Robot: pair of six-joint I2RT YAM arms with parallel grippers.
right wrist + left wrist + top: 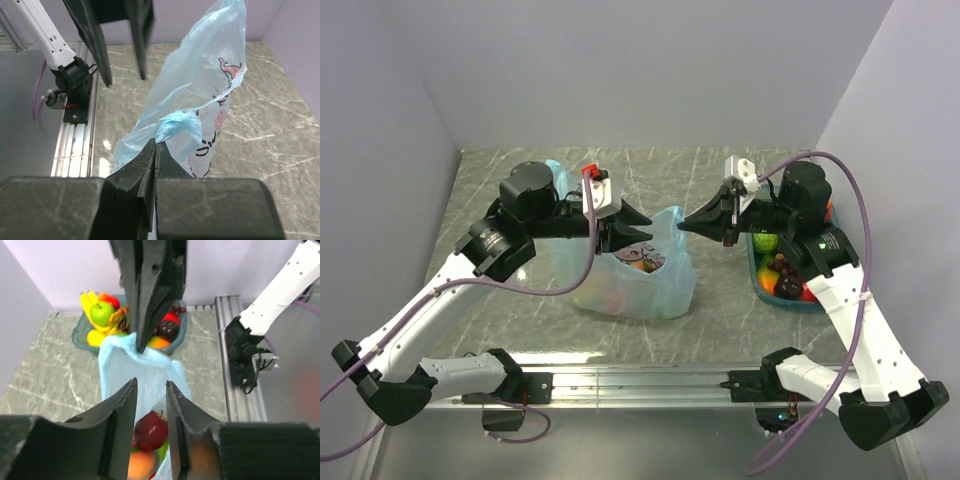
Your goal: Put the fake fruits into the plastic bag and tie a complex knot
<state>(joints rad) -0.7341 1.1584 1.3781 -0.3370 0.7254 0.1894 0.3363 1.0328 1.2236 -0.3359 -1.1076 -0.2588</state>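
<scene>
On my overhead feed the plastic bag [640,285] stands on the worktop [720,310], about midway between the two arms, with its mouth up. It is pale blue and thin, and its side carries a red printed graphic [220,117].

My right hand [154,146] reaches in from the right. Its fingers are pressed together on a bunched fold of the bag's upper right edge, and that edge is pulled up into a peak.

My left hand [151,383] comes from the left and hangs over the bag's mouth. Its fingers stand a little apart and I see nothing clamped between them. Through the gap its wrist camera looks down into the bag.

Some of the fake fruits are already inside. I can make out a red apple [150,430] with an orange-coloured piece just near of it. The others in there are too blurred to name.

The rest of the fruit sits in a teal tray [800,303] on the right of the worktop, close under the right arm. In it I can pick out a banana [89,302], a green apple [101,313], some red pieces and something dark.
</scene>
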